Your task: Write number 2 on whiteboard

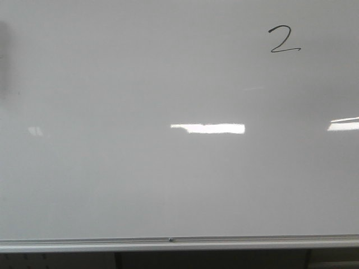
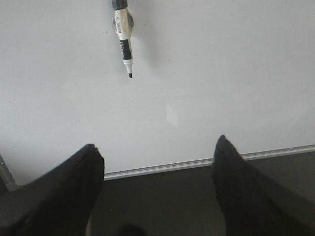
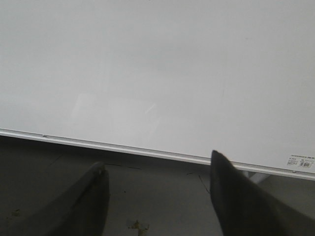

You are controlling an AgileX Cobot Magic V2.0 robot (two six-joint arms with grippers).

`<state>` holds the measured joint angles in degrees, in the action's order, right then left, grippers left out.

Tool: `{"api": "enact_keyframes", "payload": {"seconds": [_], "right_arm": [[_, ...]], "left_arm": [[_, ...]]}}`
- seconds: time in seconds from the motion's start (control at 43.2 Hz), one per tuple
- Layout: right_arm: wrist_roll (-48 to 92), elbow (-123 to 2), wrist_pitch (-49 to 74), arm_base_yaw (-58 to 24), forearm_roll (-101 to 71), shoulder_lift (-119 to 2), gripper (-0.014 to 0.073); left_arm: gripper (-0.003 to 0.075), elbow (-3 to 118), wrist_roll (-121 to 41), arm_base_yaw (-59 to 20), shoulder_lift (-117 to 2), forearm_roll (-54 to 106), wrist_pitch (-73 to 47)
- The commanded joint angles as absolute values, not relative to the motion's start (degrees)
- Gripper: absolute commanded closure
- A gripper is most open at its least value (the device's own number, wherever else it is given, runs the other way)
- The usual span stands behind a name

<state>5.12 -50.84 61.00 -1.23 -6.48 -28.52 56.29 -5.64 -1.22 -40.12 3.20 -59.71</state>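
A small black hand-drawn number 2 stands at the upper right of the whiteboard, which fills the front view down to its silver rail. Neither arm shows in the front view. In the left wrist view my left gripper is open and empty, held back from the whiteboard; a black-and-white marker sticks to the board beyond it, tip uncapped. In the right wrist view my right gripper is open and empty too, set back from the whiteboard near its lower rail.
The silver bottom rail runs across the front view, with dark floor under it. Bright light reflections lie on the board's middle and right edge. A small label sits at the board's corner in the right wrist view.
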Motion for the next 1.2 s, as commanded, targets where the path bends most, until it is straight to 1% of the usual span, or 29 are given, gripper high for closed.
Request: {"api": "enact_keyframes", "payload": {"seconds": [0.0, 0.116, 0.232, 0.348, 0.556, 0.649, 0.741, 0.765, 0.834, 0.973, 1.089, 1.135, 1.182], "right_arm": [[5.19, -51.67, 57.37, -1.24, -6.26, -28.74, 0.0125], [5.19, -51.67, 58.87, -5.59, -5.50, -28.74, 0.0125], [4.78, -51.67, 61.03, -9.44, -0.42, -28.74, 0.0125], [1.78, -51.67, 61.21, -9.70, 0.34, -28.74, 0.0125], [1.62, -51.67, 57.69, -9.70, -3.27, -28.74, 0.0125], [1.62, -51.67, 56.78, -9.70, -4.14, -28.74, 0.0126], [1.62, -51.67, 56.65, -9.70, -4.08, -28.74, 0.0134], [1.62, -51.58, 56.65, -9.70, -4.08, -28.74, 0.0146], [1.62, -51.56, 56.77, -9.70, -4.08, -28.74, 0.0222], [1.62, -51.56, 56.67, -9.70, -4.08, -28.74, 0.0447], [1.62, -51.56, 56.67, -9.70, -4.08, -28.74, 0.0615], [1.62, -51.56, 56.67, -9.70, -4.08, -28.74, 0.0662], [1.62, -51.56, 56.67, -9.70, -4.08, -28.74, 0.0655]], "left_arm": [[0.0259, 58.06, -5.66, -1.06, -40.25, 3.90, -56.37], [0.0259, 58.06, -5.66, -1.06, -40.25, 3.90, -55.79], [0.0259, 58.06, -5.66, -1.06, -40.25, 3.90, -55.56], [0.0259, 58.06, -5.66, -1.06, -40.25, 3.90, -55.42], [0.0264, 58.06, -4.98, -1.06, -40.25, 3.90, -54.67], [0.0298, 58.06, -4.98, -1.06, -40.25, 3.90, -54.77], [0.0364, 58.06, -4.98, -1.06, -40.25, 3.90, -54.89], [0.0381, 58.06, -4.98, -1.06, -40.25, 3.90, -54.89], [0.0445, 58.06, -4.98, -1.06, -40.25, 3.90, -54.89], [0.0572, 58.06, -4.98, -1.06, -40.25, 3.90, -54.89], [0.0652, 58.06, -4.98, -1.06, -40.25, 3.90, -54.89], [0.0683, 58.06, -4.98, -1.06, -40.25, 3.90, -54.89], [0.0708, 58.06, -4.98, -1.06, -40.25, 4.18, -54.89]]}}
